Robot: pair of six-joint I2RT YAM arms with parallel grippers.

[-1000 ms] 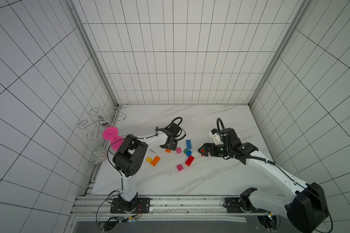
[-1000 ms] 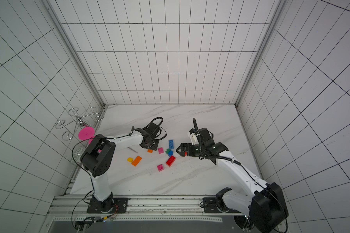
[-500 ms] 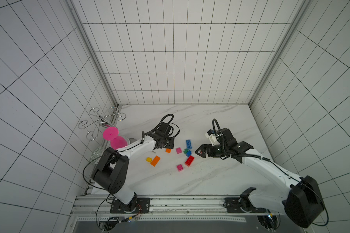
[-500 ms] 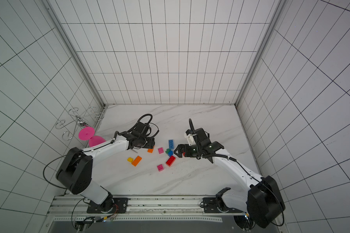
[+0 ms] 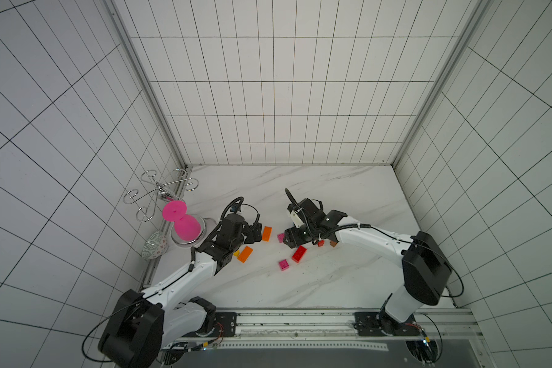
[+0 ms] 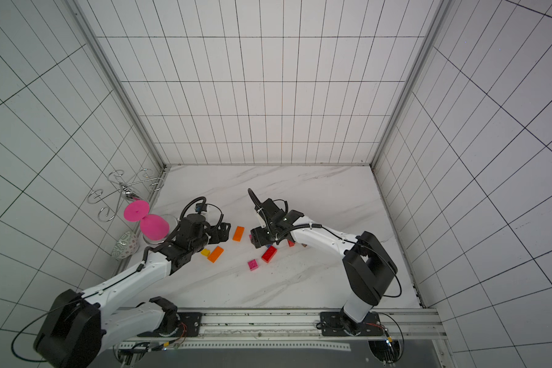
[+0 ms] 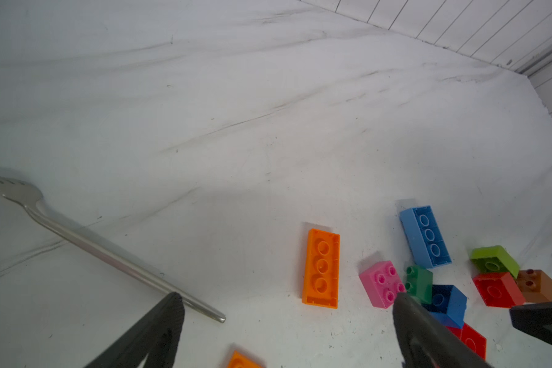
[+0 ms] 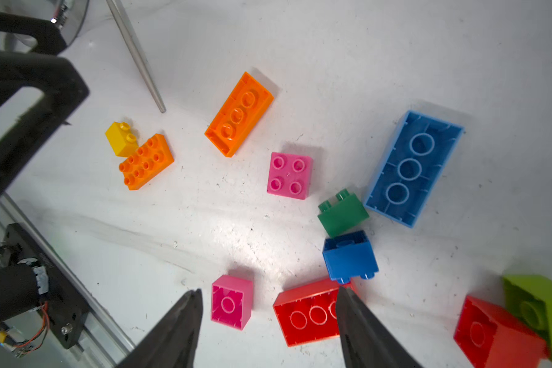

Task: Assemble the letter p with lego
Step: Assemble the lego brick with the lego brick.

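**Top views, L→R.** Wire rack and pink hourglass cup stand at the L edge of the marble table.

**L gripper**: jaws spread wide, empty. The fork handle end lies just beside one finger.
- Yellow brick touches studs-up orange brick, at approx. 7 o'clock of L gripper.
- Hollow-up orange brick is just beside it at 3 o'clock.

**Centre, R wrist view:** studs-up pink brick, green brick, small blue brick and long blue brick lie loose on the table.

**R gripper**: jaws apart, pinching nothing.
- Hollow-up pink brick shows between the fingers.
- Long red brick lies behind one tip.
- In top views both lie near 6 o'clock of R gripper.

**Furthest R:** red cube with lime brick against it, and brown brick just beside.
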